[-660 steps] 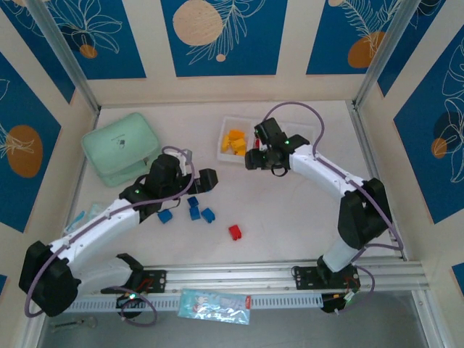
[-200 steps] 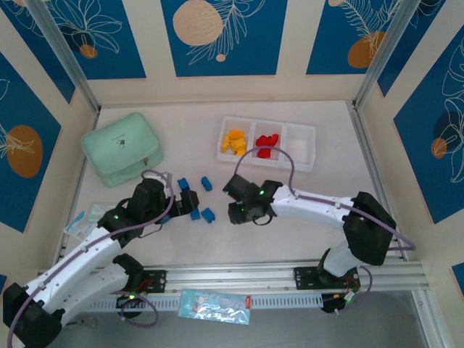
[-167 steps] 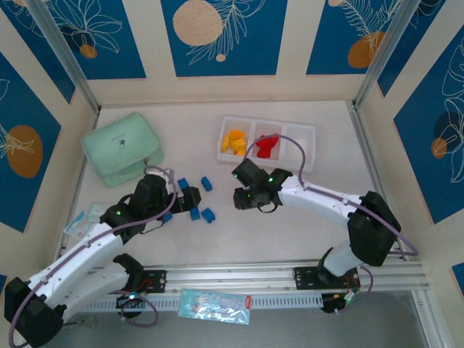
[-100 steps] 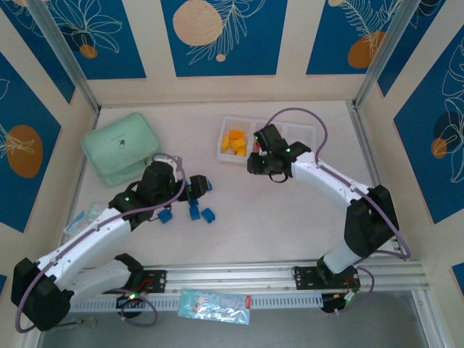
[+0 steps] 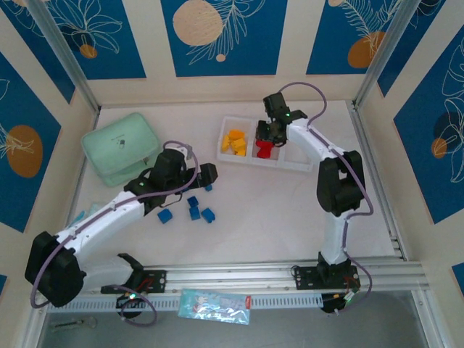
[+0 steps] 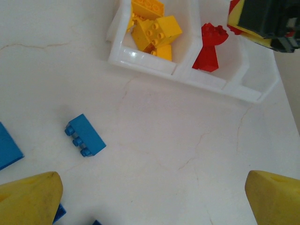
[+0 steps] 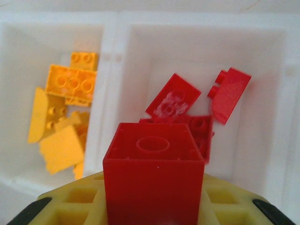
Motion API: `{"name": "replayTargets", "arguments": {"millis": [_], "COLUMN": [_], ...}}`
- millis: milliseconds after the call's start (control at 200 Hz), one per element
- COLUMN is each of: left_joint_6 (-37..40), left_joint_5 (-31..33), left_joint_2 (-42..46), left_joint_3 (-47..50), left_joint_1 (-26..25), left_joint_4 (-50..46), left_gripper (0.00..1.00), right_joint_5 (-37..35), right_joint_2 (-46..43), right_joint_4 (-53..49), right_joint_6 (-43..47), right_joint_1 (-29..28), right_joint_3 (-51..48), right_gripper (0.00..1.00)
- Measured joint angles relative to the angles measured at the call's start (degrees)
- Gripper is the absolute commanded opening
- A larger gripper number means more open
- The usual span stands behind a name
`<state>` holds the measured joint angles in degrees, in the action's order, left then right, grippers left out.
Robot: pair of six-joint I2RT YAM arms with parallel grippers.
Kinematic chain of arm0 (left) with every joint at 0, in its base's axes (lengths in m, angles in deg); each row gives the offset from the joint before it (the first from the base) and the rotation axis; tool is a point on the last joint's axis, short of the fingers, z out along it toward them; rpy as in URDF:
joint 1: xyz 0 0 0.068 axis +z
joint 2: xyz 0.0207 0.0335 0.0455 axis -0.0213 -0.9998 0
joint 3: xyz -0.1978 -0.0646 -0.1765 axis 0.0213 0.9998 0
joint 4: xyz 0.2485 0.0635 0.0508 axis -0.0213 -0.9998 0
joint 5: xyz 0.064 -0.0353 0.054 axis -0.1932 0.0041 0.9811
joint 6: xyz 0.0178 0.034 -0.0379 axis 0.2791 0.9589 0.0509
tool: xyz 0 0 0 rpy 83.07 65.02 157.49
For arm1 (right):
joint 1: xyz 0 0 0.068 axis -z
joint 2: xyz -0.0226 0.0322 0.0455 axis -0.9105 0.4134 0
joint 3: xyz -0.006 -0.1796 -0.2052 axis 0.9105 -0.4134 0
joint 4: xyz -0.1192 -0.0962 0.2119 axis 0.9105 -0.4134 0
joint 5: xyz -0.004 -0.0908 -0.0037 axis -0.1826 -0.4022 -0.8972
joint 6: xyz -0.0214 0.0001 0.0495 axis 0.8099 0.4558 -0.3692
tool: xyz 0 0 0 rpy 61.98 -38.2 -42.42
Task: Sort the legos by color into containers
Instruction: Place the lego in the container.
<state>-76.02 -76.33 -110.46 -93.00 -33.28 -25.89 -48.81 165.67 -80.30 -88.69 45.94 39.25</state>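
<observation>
The right gripper (image 5: pixel 270 135) pinches a red brick (image 7: pixel 153 176) between its pads and hangs over the middle compartment of the tray (image 5: pixel 303 155), which sits at the far edge of the worktop, right of centre. Under it lie the other red bricks (image 7: pixel 177 101). The yellow bricks (image 7: pixel 70 82) fill the left compartment.

By my reading, red is done once this brick drops, and yellow is done too, as none lies loose on the worktop. The blue bricks (image 5: pixel 194 212) are what is left: about five, scattered left of centre. No blue shows in the tray.

The left gripper (image 6: pixel 150 201) stands spread and empty near them, with one blue brick (image 6: pixel 84 135) just ahead. The right arm reaches across the right compartment and would likely block a blue delivery. A mint-green box (image 5: pixel 122 147) sits near the far left corner.
</observation>
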Motion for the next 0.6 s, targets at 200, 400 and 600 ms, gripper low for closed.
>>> {"name": "replayTargets", "arguments": {"millis": [200, 400, 600], "left_joint_6": [0.0, 0.0, 0.0], "left_joint_5": [-1.3, -2.1, -2.5], "left_joint_2": [-1.9, -2.1, -1.0], "left_joint_3": [-1.0, -1.0, -0.9], "left_joint_1": [0.7, 1.1, 1.6], "left_joint_4": [1.1, 1.2, 1.3], "left_gripper": [0.99, 0.99, 0.99], "right_joint_5": [-0.4, -0.8, -1.0], "right_joint_2": [4.2, 3.6, -3.7], "right_joint_4": [-2.5, -3.5, -3.3], "right_joint_6": [1.7, 2.8, 2.8], "right_joint_1": [1.0, 0.5, -2.2], "right_joint_3": [5.5, 5.6, -0.7], "right_gripper": [0.50, 0.58, 0.62]}}
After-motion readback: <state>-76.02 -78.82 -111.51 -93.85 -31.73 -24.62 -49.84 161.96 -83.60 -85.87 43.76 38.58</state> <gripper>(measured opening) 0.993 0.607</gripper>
